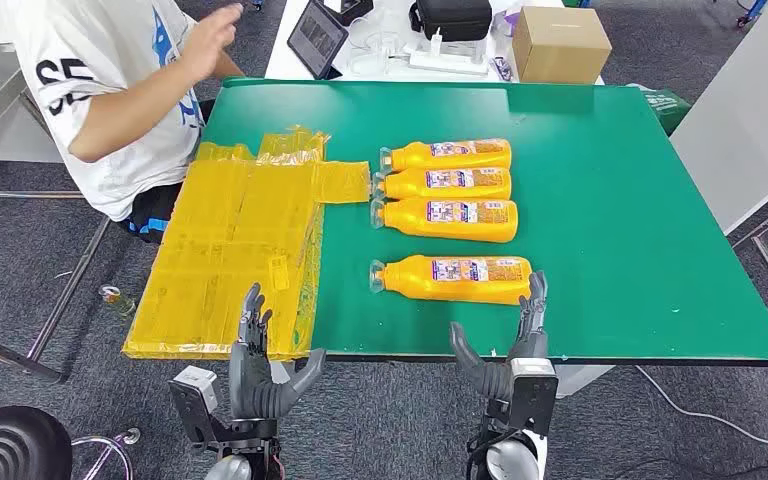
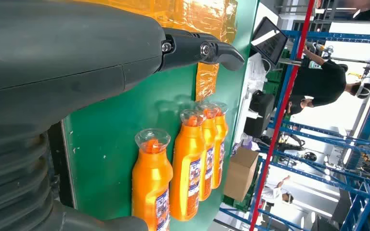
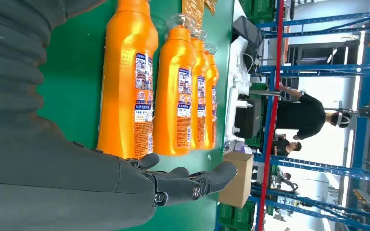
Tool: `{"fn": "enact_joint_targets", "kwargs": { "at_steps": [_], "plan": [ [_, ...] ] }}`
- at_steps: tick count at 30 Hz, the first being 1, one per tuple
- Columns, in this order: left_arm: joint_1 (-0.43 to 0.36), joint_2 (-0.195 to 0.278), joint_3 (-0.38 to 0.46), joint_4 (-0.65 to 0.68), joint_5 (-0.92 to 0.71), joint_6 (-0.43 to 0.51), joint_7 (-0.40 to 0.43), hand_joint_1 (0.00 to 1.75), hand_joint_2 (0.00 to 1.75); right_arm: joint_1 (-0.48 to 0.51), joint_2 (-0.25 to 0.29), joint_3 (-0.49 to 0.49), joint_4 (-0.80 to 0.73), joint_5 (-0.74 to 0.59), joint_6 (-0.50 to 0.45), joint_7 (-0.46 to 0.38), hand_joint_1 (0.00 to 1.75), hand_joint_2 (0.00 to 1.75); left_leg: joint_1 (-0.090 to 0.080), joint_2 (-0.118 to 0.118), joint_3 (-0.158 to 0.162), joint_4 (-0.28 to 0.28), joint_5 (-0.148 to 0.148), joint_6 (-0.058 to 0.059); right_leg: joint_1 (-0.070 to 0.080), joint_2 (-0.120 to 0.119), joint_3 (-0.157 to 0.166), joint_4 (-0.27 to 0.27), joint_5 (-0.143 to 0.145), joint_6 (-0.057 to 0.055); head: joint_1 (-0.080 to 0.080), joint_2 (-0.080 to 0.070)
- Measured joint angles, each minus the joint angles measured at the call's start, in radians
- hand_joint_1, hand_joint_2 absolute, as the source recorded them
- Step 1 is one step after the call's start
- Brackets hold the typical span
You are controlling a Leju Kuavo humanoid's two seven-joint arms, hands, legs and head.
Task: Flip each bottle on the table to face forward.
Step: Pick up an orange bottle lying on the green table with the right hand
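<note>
Both spread, empty: right robot hand [image 1: 516, 345] beside nearest bottle [image 1: 453, 278] base, left robot hand [image 1: 260, 365] at desk [image 1: 620, 200] edge, likely staged for flipping.

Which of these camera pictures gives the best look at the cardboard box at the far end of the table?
The head view: the cardboard box appears whole, from above, closed and clear of anything in front. The left wrist view and right wrist view show it turned sideways behind the orange bottles, the latter partly behind the fingers.

bright even overhead light, soft shadows; wrist backgrounds overexposed, near covers blurred.
</note>
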Motion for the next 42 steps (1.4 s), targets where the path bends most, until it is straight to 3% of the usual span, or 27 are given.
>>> {"fn": "enact_joint_targets", "kwargs": {
  "at_steps": [31, 35, 39, 42],
  "plan": [
    [-0.001, 0.0, 0.0, 0.001, 0.002, 0.0, -0.001, 0.0, 1.75, -0.003, 0.0, -0.002, 0.021, 0.033, -0.001, 0.0, 0.0, 1.75, 0.0, 0.0, 0.0, 0.0, 0.0, 0.0, 0.0, 0.0, 0.0, 0.0, 0.0, 0.0, 0.0, 0.0],
    [0.0, 0.0, 0.0, 0.001, -0.006, 0.001, -0.005, 0.0, 1.75, -0.018, -0.011, -0.004, 0.045, 0.165, -0.059, 0.03, 0.0, 1.75, 0.0, 0.0, 0.0, 0.0, 0.0, 0.0, 0.0, 0.0, 0.0, 0.0, 0.0, 0.0, 0.0, 0.0],
    [-0.001, 0.0, 0.0, 0.001, -0.02, 0.0, -0.005, 0.0, 1.75, -0.053, -0.056, -0.02, 0.081, 0.405, -0.16, 0.126, 0.0, 1.75, 0.0, 0.0, 0.0, 0.0, 0.0, 0.0, 0.0, 0.0, 0.0, 0.0, 0.0, 0.0, 0.0, 0.0],
    [0.0, 0.0, 0.002, 0.001, -0.032, -0.002, 0.0, 0.0, 1.75, -0.09, -0.1, -0.046, 0.097, 0.539, -0.175, 0.215, 0.0, 1.75, 0.0, 0.0, 0.0, 0.0, 0.0, 0.0, 0.0, 0.0, 0.0, 0.0, 0.0, 0.0, 0.0, 0.0]
  ]
}}
